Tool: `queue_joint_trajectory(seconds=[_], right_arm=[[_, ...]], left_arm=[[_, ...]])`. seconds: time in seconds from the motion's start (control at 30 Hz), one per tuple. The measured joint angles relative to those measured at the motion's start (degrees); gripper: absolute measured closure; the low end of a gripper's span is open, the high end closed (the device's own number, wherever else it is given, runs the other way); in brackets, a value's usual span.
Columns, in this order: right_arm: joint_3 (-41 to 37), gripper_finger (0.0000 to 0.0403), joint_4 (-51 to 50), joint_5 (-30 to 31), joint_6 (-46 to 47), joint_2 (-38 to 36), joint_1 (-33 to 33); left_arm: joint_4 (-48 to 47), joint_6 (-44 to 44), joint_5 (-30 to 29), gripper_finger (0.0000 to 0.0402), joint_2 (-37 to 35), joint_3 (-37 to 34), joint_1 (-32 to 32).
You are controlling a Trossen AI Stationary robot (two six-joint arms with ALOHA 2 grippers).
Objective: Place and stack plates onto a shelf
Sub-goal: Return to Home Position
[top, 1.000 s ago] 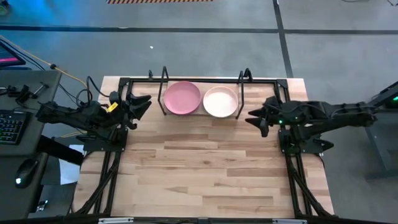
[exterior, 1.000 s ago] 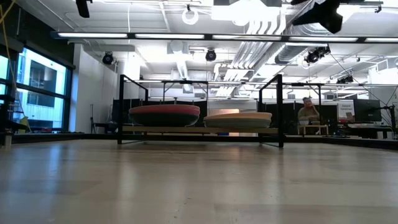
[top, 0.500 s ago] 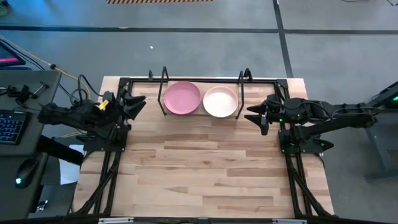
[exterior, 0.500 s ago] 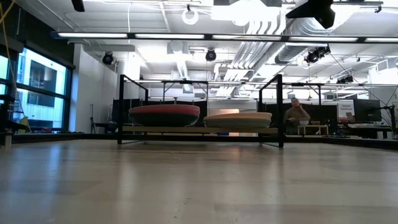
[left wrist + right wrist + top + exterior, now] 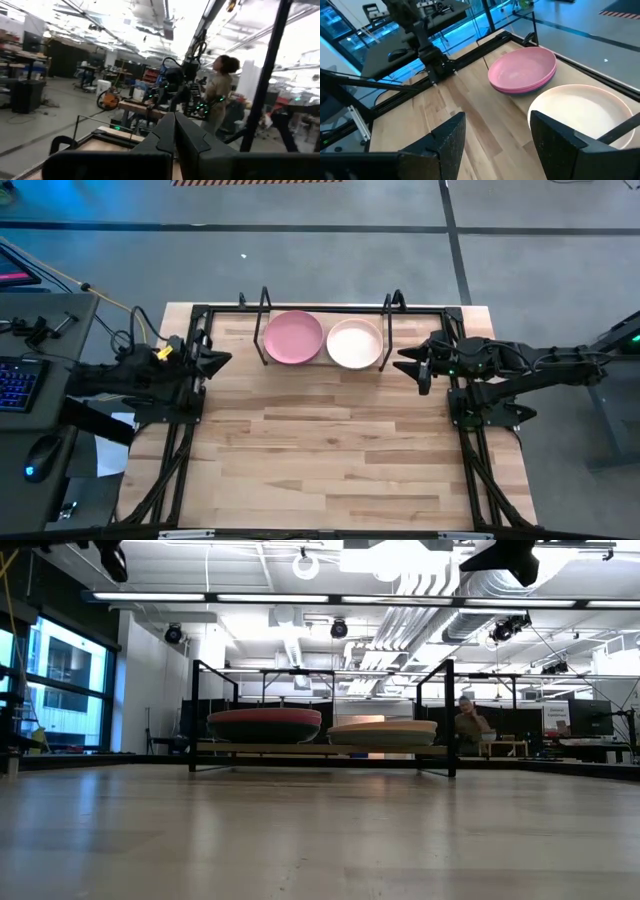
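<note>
The shelf [image 5: 320,749] stands at the table's far edge with black rod uprights. On it a light pink plate [image 5: 293,338] tops a stack, with darker rims showing below it in the low view [image 5: 264,725]. A cream plate [image 5: 355,343] tops a second stack to its right [image 5: 383,732]. My left gripper [image 5: 222,360] hangs shut and empty above the table, left of the shelf; it also shows in the left wrist view [image 5: 174,125]. My right gripper [image 5: 403,365] hangs open and empty right of the shelf, facing the plates [image 5: 495,140].
Black frame rails [image 5: 175,440] run along the table's left and right sides. The butcher-block tabletop [image 5: 320,450] lies in front of the shelf. A person [image 5: 468,725] stands in the room behind the table. A desk with a keyboard [image 5: 15,380] is off the left edge.
My left gripper has drawn back toward the table's left edge and a little toward the near edge, away from the shelf, and has closed. The person in the room behind has walked to the left.
</note>
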Motion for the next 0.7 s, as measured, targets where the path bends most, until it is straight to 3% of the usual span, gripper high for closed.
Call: queue_joint_trajectory(seconds=[0.13, 0.3, 0.43, 0.57, 0.7], right_arm=[[0.0, 0.0199, 0.02, -0.02, 2.14, 0.0, 0.0], [0.0, 0.0199, -0.29, 0.0, 2.96, 0.0, 0.0], [0.0, 0.0199, -0.31, 0.0, 4.63, 0.02, 0.0], [0.0, 0.0199, -0.4, -0.01, 5.65, -0.04, 0.0], [0.0, 0.0199, -0.95, -0.38, 5.63, -0.29, 0.0]], left_arm=[[0.06, -2.31, 3.44, 0.0401, -4.93, -3.13, 3.51], [-0.59, -2.66, 3.66, 0.0401, -10.08, -5.88, 5.6], [-0.66, -2.87, 3.23, 0.0401, -9.98, -8.96, 5.93], [2.88, -5.7, 3.28, 0.0401, -10.06, -14.45, 5.91], [12.3, -8.01, 2.97, 0.0401, -10.09, -20.43, 5.91]])
